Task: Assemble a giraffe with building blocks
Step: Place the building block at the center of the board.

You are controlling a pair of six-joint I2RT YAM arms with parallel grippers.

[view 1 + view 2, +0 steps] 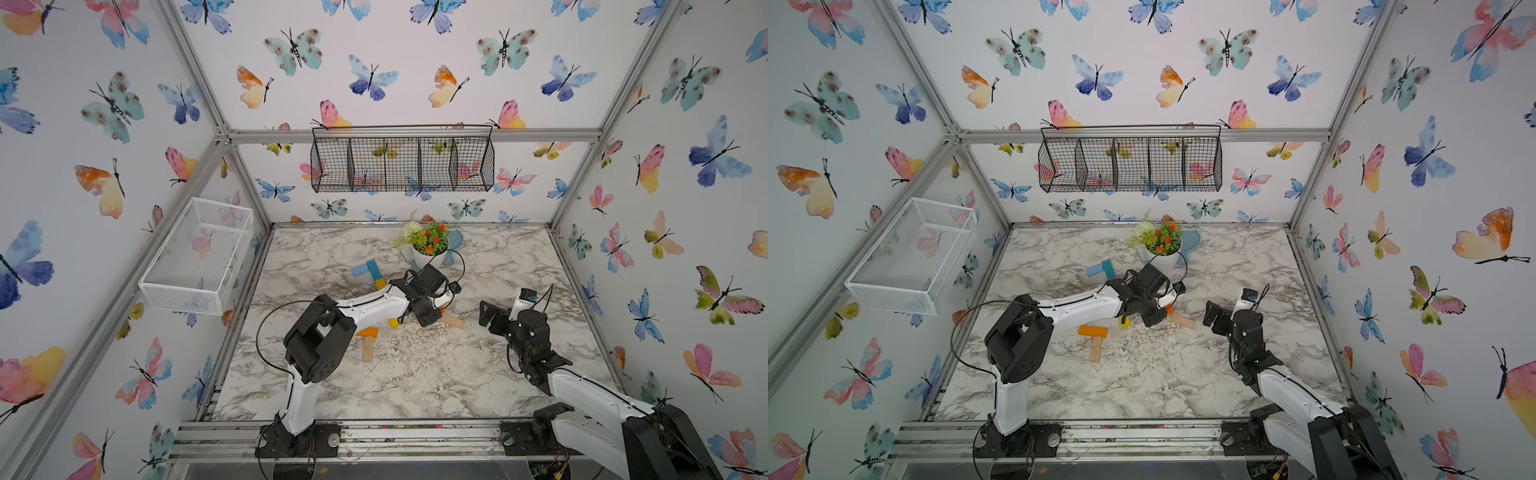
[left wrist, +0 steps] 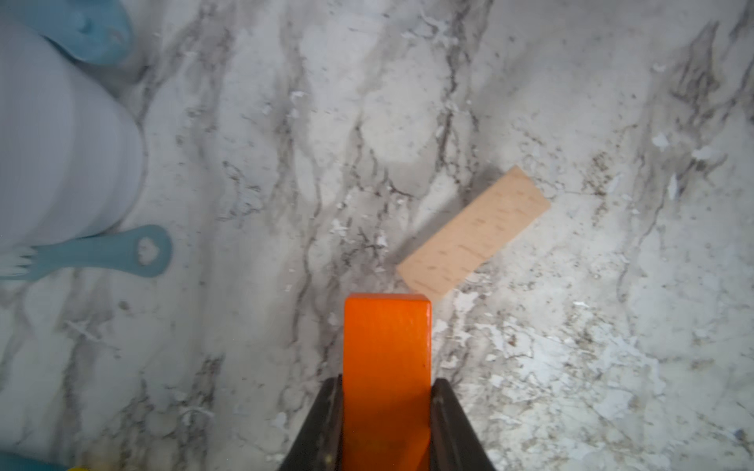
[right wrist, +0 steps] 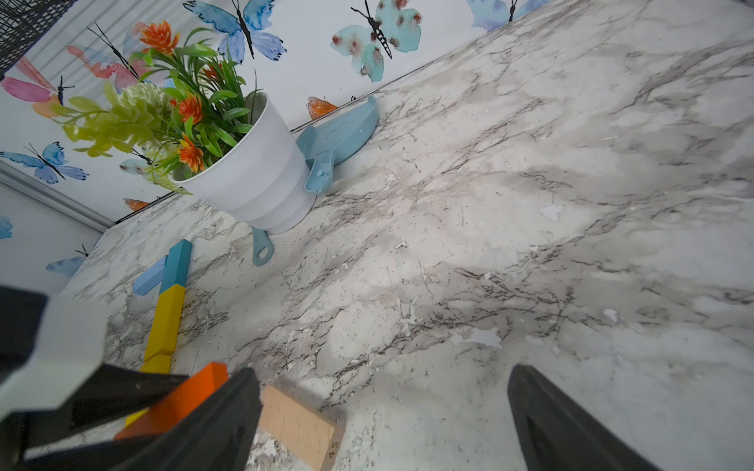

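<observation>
Evidently light, stiff and probably slick with paint, the orange block (image 2: 386, 338) is pinched across its narrow sides by the left tool (image 2: 386, 382), mid-worktop (image 2: 571, 102) beside a plain wood bar (image 2: 473, 232), while the right tool (image 3: 383, 369) stands wide and empty.

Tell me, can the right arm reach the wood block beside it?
Probably yes: the right gripper is open and the wood block lies flat close by, uncovered, though the left gripper holding an orange block crowds it.
</observation>
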